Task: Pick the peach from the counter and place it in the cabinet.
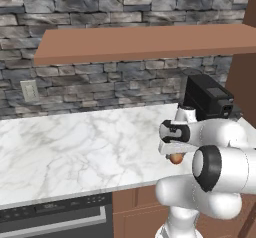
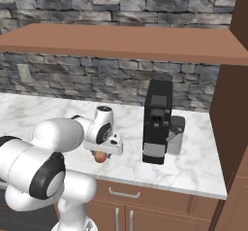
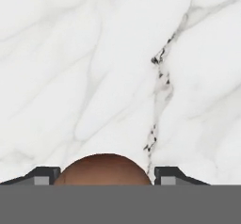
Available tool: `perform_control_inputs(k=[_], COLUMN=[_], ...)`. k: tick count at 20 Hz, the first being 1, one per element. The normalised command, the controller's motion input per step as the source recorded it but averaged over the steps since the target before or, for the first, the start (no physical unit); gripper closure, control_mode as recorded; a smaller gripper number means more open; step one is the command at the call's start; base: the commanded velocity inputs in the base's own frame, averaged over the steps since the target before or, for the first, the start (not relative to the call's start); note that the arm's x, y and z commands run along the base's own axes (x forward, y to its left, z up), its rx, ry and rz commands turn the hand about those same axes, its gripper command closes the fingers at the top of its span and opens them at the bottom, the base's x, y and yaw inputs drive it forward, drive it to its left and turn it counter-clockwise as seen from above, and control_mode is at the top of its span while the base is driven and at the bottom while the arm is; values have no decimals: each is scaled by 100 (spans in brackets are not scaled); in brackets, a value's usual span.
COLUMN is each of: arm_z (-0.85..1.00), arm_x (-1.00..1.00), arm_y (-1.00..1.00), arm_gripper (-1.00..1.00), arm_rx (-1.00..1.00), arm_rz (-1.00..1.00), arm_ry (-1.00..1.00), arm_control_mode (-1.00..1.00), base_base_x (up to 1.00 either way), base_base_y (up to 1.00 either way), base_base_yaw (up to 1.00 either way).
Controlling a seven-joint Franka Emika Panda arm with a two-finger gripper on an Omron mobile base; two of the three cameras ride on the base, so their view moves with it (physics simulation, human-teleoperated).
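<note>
Gripper (image 3: 103, 178): I see the tips pinching the peach (image 3: 103, 170) from both sides (hand view, 6 o'clock).
Peach: under the hand, over the counter (image 1: 75, 147).
Cabinet (image 2: 121, 43): 12 o'clock, overhead.
Coffee machine (image 2: 157, 121): 3 o'clock of the peach.

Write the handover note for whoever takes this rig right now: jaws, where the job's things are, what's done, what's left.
Gripper: its fingers flank the peach on either side; the hand view does not settle whether they grip it.
Peach: low over the counter near its front edge, left of the coffee machine; lifted or resting, unclear.
Cabinet: above the counter, peach not in it.
Done: reach to the peach.
Left: confirm grasp, lift, place in cabinet.
</note>
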Motion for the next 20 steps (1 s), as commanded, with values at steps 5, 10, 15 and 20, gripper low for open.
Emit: perform_control_inputs(k=[5, 10, 15, 20], arm_z=[13, 93, 100, 100], arm_x=[-57, -45, -35, -63], arm_y=[5, 4, 25, 14], arm_gripper=[100, 100, 100, 100], arm_rx=[1, 0, 0, 0], arm_rz=[3, 5, 5, 3], arm_ry=[-16, -29, -26, -23], arm_control_mode=[-100, -100, -100, -100], base_base_x=[0, 0, 0, 0], base_base_y=[0, 0, 0, 0], base_base_yaw=[0, 0, 0, 0])
